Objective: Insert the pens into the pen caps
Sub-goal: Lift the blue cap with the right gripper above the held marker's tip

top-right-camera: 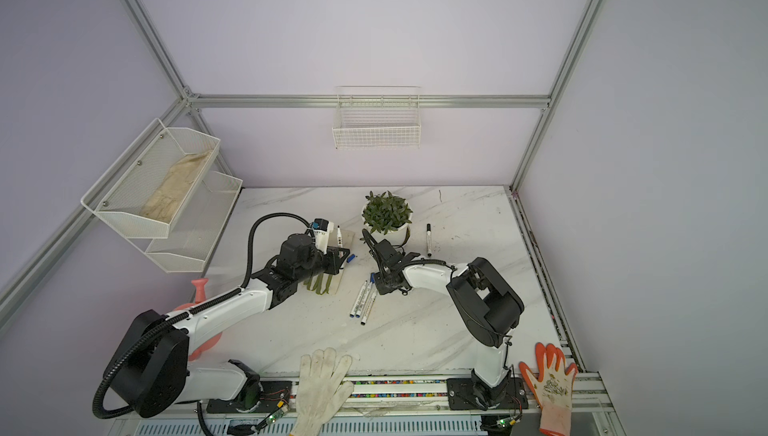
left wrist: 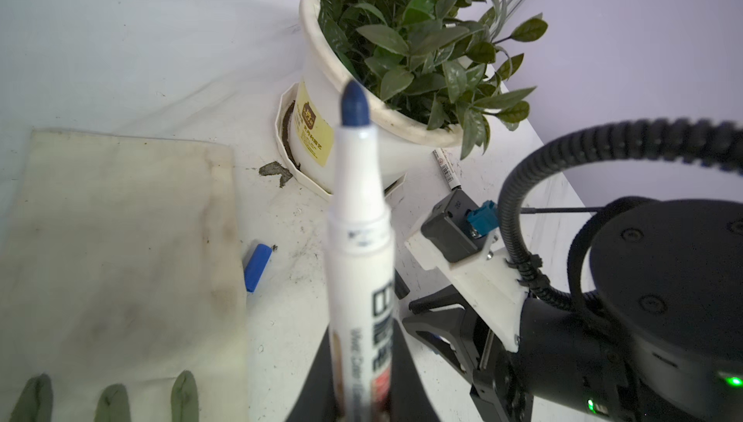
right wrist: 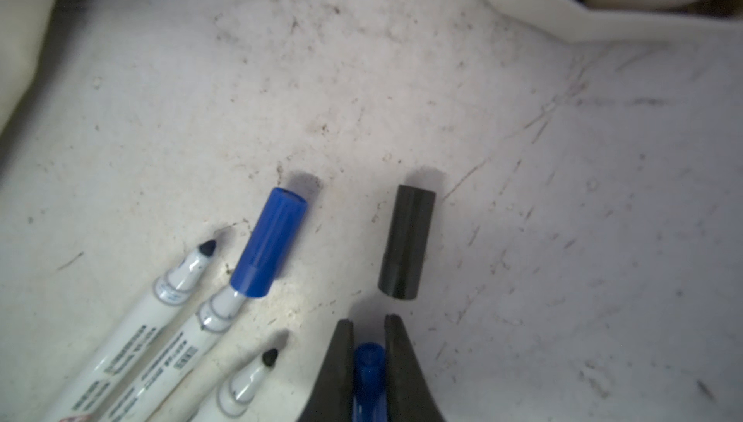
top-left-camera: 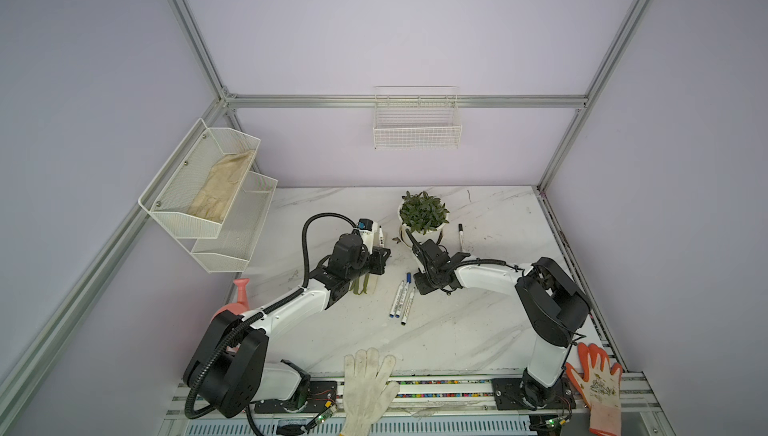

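Closest up, the right pincer point(right wrist: 369, 319) is clamped on a blue cap point(right wrist: 369, 363), near a loose black cap point(right wrist: 406, 241) on the counter point(right wrist: 542, 207); the left pincer point(left wrist: 362, 359) tightly grips a blue-tipped pen point(left wrist: 358, 259).

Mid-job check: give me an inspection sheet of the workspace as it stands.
Surface: marble-look tabletop, scuffed, dirt-specked.
Job's things: blue-tipped pen in left gripper; held blue cap in right gripper; three pens mid-table, one blue-capped; loose black cap; loose blue cap beside cloth; black-capped pen by potted plant.
Clutter: cloth, green strips, white glove, orange glove, pink watering can.
Grippers: left shut on pen; right shut on cap.
Cables: black hose arcs over left arm, no snag seen.
Surroundings: wire basket, mesh shelf, aluminium frame.
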You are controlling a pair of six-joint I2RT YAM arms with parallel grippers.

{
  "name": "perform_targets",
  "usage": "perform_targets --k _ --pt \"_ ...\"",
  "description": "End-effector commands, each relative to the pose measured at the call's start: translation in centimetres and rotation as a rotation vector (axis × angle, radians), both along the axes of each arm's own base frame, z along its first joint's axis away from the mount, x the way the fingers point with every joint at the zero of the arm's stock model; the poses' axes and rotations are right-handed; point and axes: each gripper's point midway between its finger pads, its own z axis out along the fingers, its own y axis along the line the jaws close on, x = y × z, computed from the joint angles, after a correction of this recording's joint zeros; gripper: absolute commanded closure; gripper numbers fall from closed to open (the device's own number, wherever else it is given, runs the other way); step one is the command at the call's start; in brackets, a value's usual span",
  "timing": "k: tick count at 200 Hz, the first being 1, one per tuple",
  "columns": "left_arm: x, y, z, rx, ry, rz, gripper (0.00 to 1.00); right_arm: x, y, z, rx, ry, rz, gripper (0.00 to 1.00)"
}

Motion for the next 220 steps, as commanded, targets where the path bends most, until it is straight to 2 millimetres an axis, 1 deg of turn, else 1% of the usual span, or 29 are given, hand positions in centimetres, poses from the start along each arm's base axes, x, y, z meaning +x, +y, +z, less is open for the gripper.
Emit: perform_targets --k 1,7,15,30,43,52,54,56,68,81,92,102,112,127,145,175,196,220 --pt "-0.4 -1.4 0.2 0.028 -0.037 -0.074 1.0 -1.9 -1.5 -2.5 -0.089 0.089 0.003 0.99" --pt "-0.5 -1.6 0.0 0.033 -0.034 -0.083 1.0 -1.6 -1.2 -1.9 -0.074 0.076 0.004 1.0" --pt "-0.7 -1.9 -0.1 0.036 -0.031 -0.098 1.0 -1.0 -0.7 -0.7 -0.046 0.045 0.009 1.0" --pt "-1.1 -2.6 -0.3 0.043 -0.027 -0.128 1.0 0.2 0.3 2.4 0.018 -0.027 0.014 1.0" --pt "-1.5 -3.2 -0.4 0.047 -0.029 -0.158 1.0 1.3 1.2 5.7 0.092 -0.092 0.017 1.0" --pt "-1.8 -3.7 -0.3 0.05 -0.039 -0.184 1.0 2.1 1.8 8.4 0.161 -0.14 0.017 1.0" --pt "-1.8 -3.9 -1.3 0.064 -0.016 -0.191 1.0 2.3 1.9 8.9 0.175 -0.148 0.016 1.0" --pt "-1.9 -4.0 -1.6 0.069 -0.01 -0.197 1.0 2.4 2.0 9.4 0.191 -0.157 0.015 1.0" --pt "-2.4 -4.8 -2.0 0.077 -0.005 -0.244 1.0 3.3 2.4 13.0 0.294 -0.217 0.009 1.0" --pt "-3.0 -5.7 -2.2 0.086 -0.004 -0.294 1.0 4.2 2.4 16.6 0.411 -0.275 -0.006 1.0" --pt "-3.4 -6.3 -2.2 0.087 -0.005 -0.328 1.0 5.0 1.9 19.4 0.516 -0.321 -0.036 1.0" --pt "-3.8 -6.8 -2.2 0.083 -0.008 -0.354 1.0 5.6 1.3 21.7 0.617 -0.358 -0.056 1.0" --pt "-4.0 -7.3 -1.9 0.077 -0.013 -0.375 1.0 6.0 0.9 23.5 0.717 -0.38 -0.074 1.0" --pt "-4.3 -7.7 -1.6 0.072 -0.02 -0.4 1.0 6.3 0.7 24.7 0.819 -0.383 -0.073 1.0" --pt "-4.7 -8.3 -1.2 0.064 -0.032 -0.429 1.0 6.0 1.6 24.9 0.866 -0.363 -0.029 1.0" --pt "-5.0 -8.8 -0.3 0.048 -0.054 -0.451 1.0 4.9 2.5 24.5 0.906 -0.318 0.035 1.0" --pt "-5.0 -8.9 0.7 0.026 -0.083 -0.455 1.0 4.2 2.6 24.2 0.89 -0.303 0.075 1.0" --pt "-4.9 -9.1 1.7 0.0 -0.111 -0.455 1.0 3.8 3.0 23.3 0.861 -0.268 0.119 1.0"
